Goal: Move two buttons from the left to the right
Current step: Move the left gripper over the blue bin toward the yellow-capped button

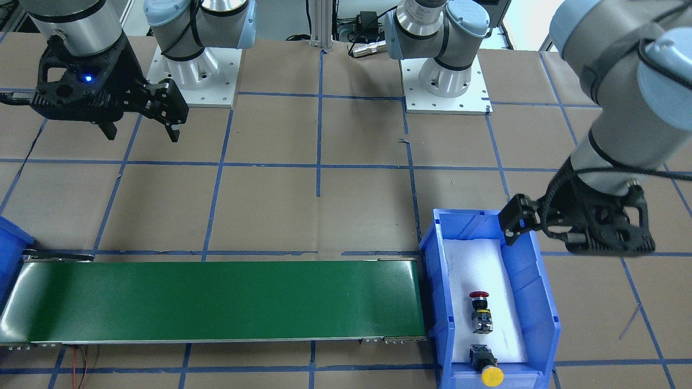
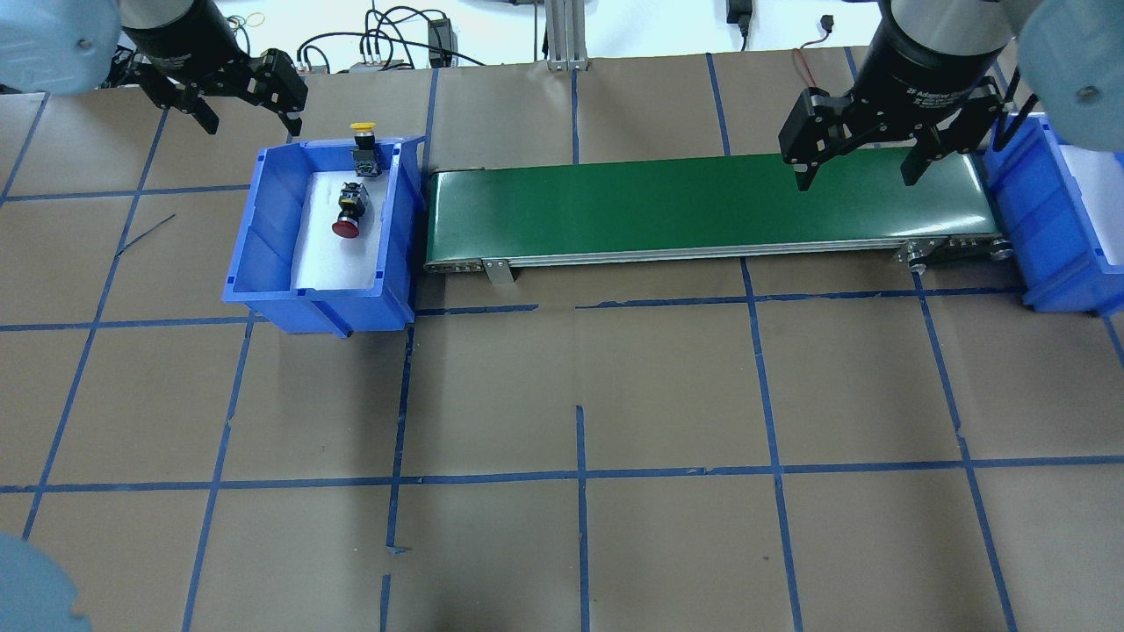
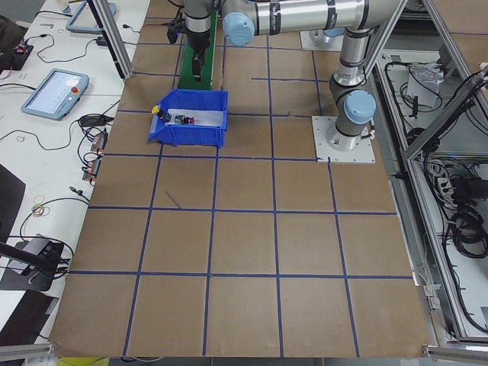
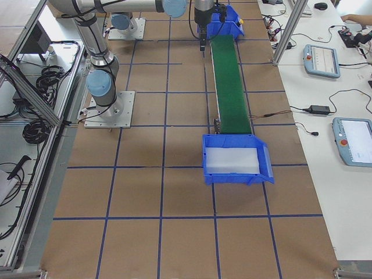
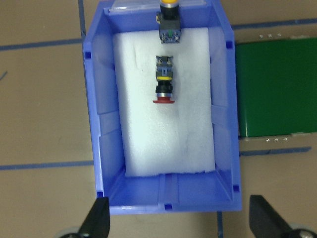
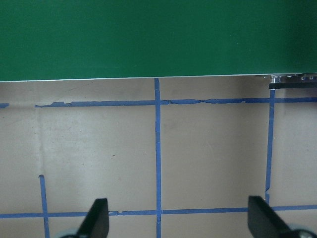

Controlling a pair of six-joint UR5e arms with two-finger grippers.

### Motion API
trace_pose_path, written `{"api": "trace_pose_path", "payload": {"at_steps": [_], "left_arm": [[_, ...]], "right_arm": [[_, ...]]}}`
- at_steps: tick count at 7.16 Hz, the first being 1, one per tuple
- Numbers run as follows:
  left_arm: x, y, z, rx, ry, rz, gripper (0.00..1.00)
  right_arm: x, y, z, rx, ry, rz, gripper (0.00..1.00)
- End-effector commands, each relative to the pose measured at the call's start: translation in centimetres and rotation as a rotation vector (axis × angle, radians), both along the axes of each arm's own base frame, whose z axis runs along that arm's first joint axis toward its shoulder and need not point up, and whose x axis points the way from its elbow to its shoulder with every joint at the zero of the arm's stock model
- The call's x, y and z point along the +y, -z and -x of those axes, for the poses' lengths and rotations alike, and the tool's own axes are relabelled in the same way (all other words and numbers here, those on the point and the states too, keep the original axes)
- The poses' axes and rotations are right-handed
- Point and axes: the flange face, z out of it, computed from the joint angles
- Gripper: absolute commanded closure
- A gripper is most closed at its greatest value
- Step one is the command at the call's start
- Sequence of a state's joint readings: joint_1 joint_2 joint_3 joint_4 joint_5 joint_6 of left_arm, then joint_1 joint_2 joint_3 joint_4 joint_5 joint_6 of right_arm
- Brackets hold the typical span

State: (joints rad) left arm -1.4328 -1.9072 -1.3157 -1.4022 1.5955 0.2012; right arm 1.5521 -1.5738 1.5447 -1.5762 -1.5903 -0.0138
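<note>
A: Buttons, where are they?

B: Both lie on their sides on the white foam pad in the blue bin at the left end of the green conveyor belt. The red-capped button lies near the middle of the pad, cap toward the robot. The yellow-capped button lies in line just beyond it, at the bin's operators' end, its cap out over the low rim there.

A: Do they touch?

B: No, the left wrist view shows a narrow gap between them.

A: And the left gripper?

B: It hangs above the bin's robot-side end, fingers spread wide with nothing between them. Both buttons lie lower and farther toward the operators' side than the fingertips, the red cap nearer.

A: The right gripper?

B: Spread wide too, gripping nothing. It is above the table on the robot's side of the belt, a little right of its middle, short of the right end, where a second blue bin stands. It is well apart from both buttons.
</note>
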Motion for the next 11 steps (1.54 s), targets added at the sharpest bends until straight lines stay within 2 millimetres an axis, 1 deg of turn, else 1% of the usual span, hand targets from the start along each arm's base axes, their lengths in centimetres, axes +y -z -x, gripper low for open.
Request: {"api": "trace_pose_path", "payload": {"at_steps": [1,2,3,4,5,7,8,10,11], "left_arm": [[-7.9,4.9,-1.3,0.016,-0.011,0.001,0.00],[-10.3,6.1,-1.6,0.017,-0.020,0.009,0.00],[-12.1,7.1,-1.8,0.025,-0.042,0.016,0.00],[-13.3,8.3,-1.8,0.043,-0.093,0.015,0.00],[-13.3,9.1,-1.9,0.047,-0.141,-0.020,0.00],[-11.9,11.4,-1.8,0.047,-0.212,-0.178,0.00],[-11.5,11.7,-1.7,0.038,-0.211,-0.213,0.00],[-11.4,11.7,-1.0,0.037,-0.193,-0.218,0.00],[-11.6,11.7,-0.3,0.038,-0.171,-0.208,0.00]], "right_arm": [[-0.1,-0.1,0.3,0.005,0.004,0.001,0.00],[0.0,0.0,0.0,0.004,-0.008,0.001,0.00],[0.0,0.0,-0.1,0.002,-0.009,0.001,0.00],[-0.1,0.1,0.1,0.002,-0.006,-0.001,0.00],[-0.1,0.0,0.1,0.001,-0.006,0.001,0.00],[-0.2,-0.1,-0.1,-0.007,-0.008,0.016,0.00],[-0.2,-0.1,-0.1,-0.007,-0.008,0.015,0.00],[-0.3,-0.2,0.2,-0.007,-0.002,0.015,0.00],[-0.3,-0.2,0.2,-0.007,-0.002,0.015,0.00]]}}
